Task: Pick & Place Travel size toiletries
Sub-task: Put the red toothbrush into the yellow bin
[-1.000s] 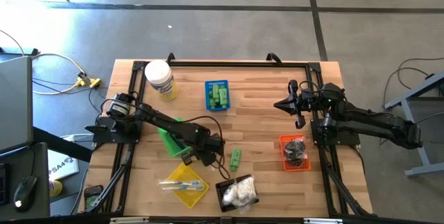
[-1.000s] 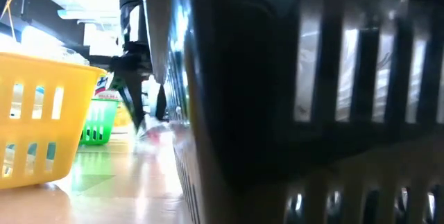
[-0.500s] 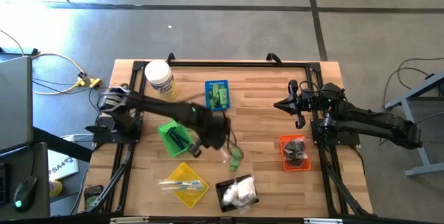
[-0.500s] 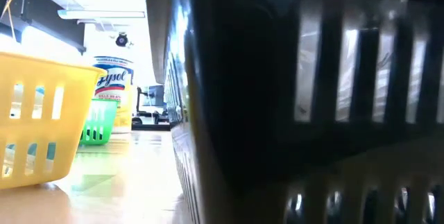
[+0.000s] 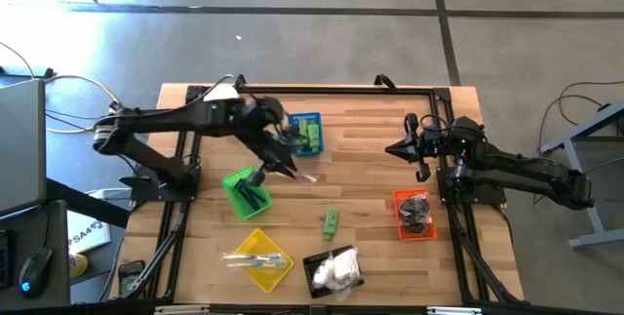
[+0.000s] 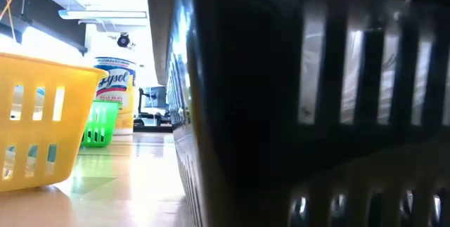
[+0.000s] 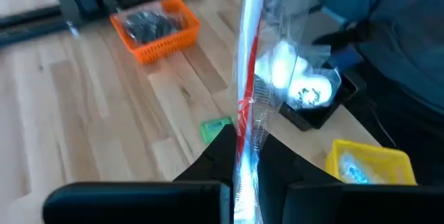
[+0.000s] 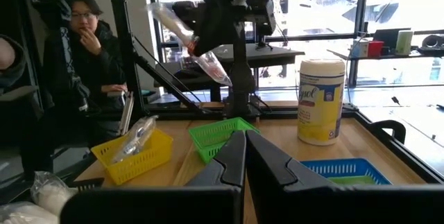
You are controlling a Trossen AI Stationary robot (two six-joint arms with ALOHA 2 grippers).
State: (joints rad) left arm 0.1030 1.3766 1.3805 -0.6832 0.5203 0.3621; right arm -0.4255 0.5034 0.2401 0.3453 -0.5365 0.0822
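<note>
Wooden desk carrying small mesh baskets. Left end effector raised near the desk's middle, beside the blue basket, clamped on a clear-wrapped stick. Right end effector pinched shut, empty, near the right edge.

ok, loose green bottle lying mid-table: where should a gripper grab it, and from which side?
Likely from straight above, fingers across the middle of the green bottle. It lies flat on the table, long axis running near-to-far, so close across the short width. Its sides look clear of the baskets.
</note>
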